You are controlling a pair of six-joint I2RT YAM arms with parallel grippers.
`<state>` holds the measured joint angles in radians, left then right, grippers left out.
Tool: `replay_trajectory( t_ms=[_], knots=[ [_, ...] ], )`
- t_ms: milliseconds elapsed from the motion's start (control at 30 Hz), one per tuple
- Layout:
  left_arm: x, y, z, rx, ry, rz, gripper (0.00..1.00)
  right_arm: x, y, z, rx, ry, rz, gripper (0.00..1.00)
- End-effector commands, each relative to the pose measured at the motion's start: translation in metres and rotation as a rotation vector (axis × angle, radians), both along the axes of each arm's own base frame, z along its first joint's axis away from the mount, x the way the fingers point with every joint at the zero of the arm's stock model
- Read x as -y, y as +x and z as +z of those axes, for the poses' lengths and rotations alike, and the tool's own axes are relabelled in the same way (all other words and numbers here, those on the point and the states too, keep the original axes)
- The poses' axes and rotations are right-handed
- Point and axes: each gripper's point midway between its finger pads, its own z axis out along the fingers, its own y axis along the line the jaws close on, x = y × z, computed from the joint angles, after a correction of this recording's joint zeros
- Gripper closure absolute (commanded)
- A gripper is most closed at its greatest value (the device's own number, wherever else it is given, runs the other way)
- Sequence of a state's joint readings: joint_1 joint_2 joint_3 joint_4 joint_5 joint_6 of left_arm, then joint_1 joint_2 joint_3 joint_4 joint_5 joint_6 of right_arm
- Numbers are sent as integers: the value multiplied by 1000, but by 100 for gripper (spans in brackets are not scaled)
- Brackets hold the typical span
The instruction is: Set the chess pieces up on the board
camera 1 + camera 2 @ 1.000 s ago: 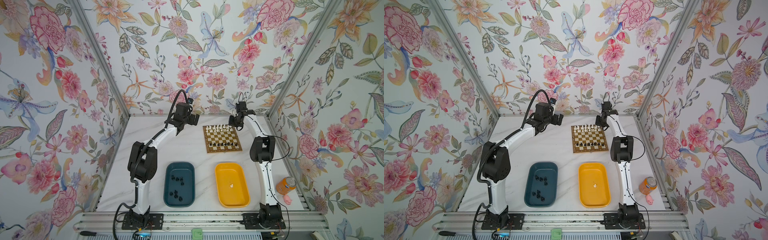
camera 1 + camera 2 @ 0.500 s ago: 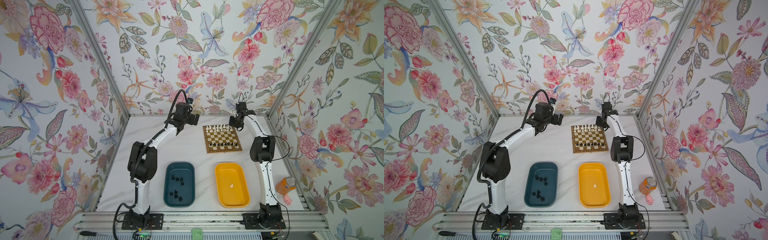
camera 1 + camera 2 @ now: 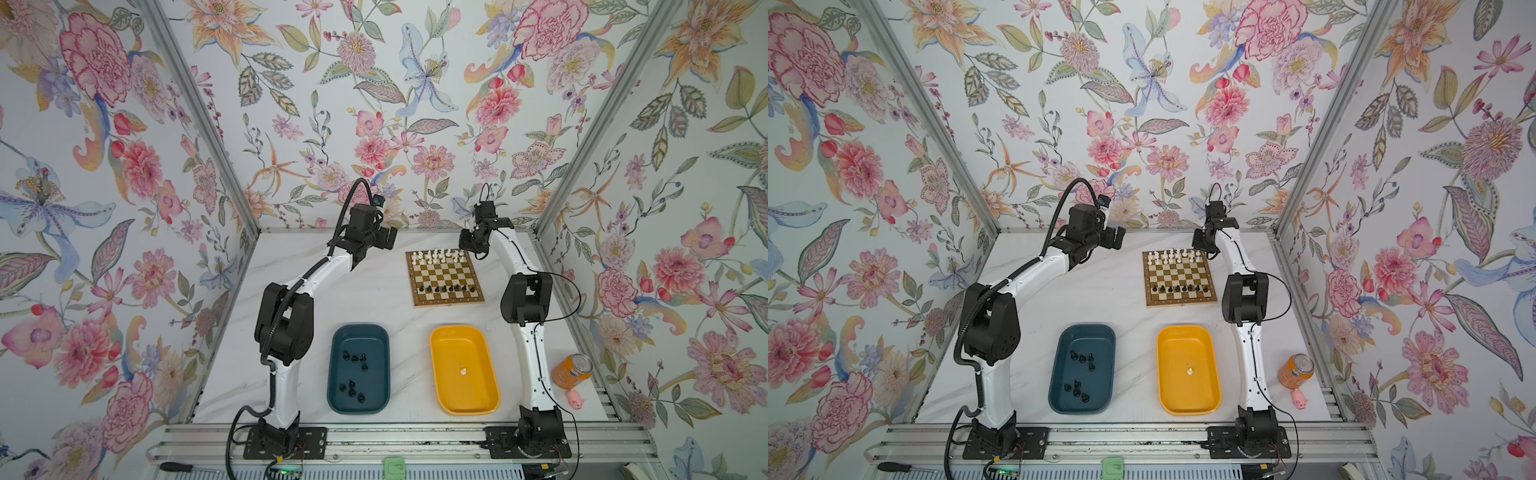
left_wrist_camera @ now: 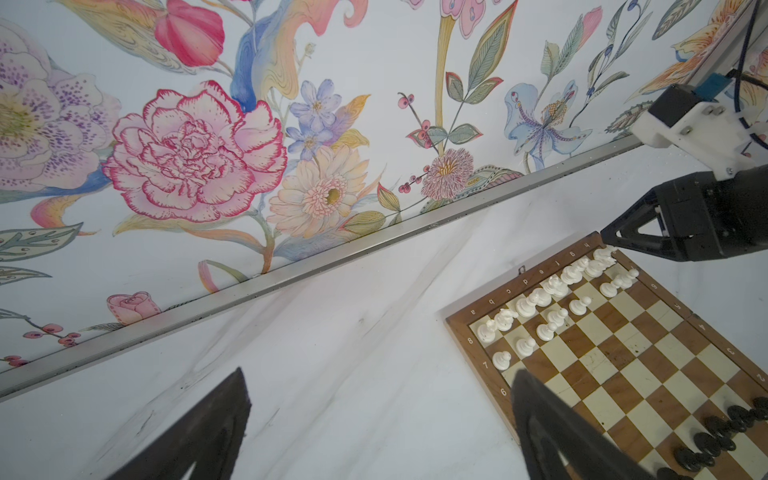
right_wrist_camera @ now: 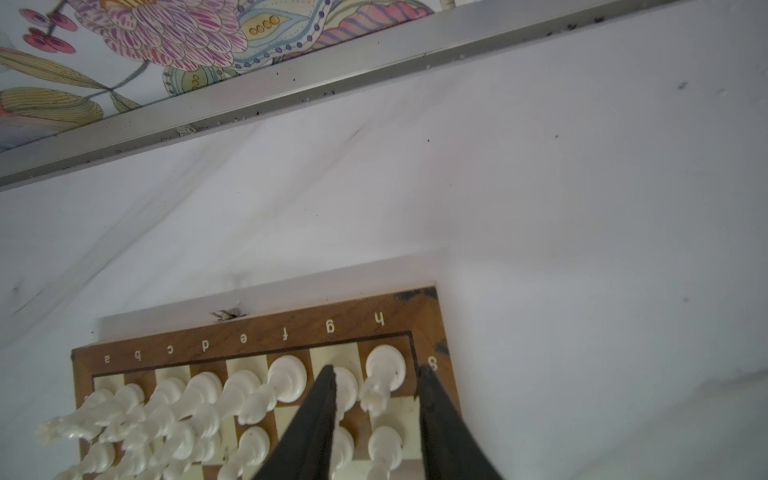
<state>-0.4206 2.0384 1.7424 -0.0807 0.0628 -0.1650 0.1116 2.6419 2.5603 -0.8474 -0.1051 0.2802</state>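
The board [image 3: 444, 274] [image 3: 1179, 275] lies at the back right of the table. White chess pieces [image 3: 436, 255] fill its far two rows, and a row of black ones [image 3: 446, 287] stands near its front. My right gripper [image 3: 466, 245] [image 5: 376, 370] is low over the far right corner, open, its fingers [image 5: 320, 415] on either side of a white piece [image 5: 386, 365] standing on the corner square marked h and 8. My left gripper [image 3: 386, 242] [image 4: 380, 374] hovers open and empty to the left of the board [image 4: 623, 365].
A teal tray [image 3: 359, 330] at the front holds several black pieces [image 3: 353, 357]. Beside it a yellow tray [image 3: 440, 374] holds one white piece [image 3: 462, 370]. An orange can [image 3: 571, 370] and a pink toy pig [image 3: 575, 401] stand at the front right. The back wall rail is just behind both grippers.
My right gripper's jaws have spread apart around the white corner piece, which now stands free on its square. Neither arm has visibly shifted.
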Motion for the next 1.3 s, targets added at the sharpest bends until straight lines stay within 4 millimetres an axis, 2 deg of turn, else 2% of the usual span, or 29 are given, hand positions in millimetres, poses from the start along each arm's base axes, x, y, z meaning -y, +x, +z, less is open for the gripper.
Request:
replay_trajectory(
  t_ms=[0,300,400,533,767,867,1033,1267],
  knots=[
    [-2,4,1,14,-11,-4,1,3,3,17,28,15,-8,65],
    [-5,1,2,21,-20,8,1,3,2,45,71,-8,-14,70],
    [-7,-1,1,20,-24,12,1,-2,-2,56,80,-3,-4,72],
    [-8,-4,-1,22,-27,14,1,-11,-10,59,70,-3,13,74],
    [-12,-10,-4,20,-25,17,1,-29,-22,50,29,9,48,74],
    [-13,-11,-6,18,-23,17,1,-35,-27,39,-1,11,56,75],
    [-13,-13,-7,14,-18,13,1,-33,-34,18,-55,7,50,75],
    [-14,-11,-8,10,-16,12,1,-28,-35,7,-79,-7,39,76]
  ],
)
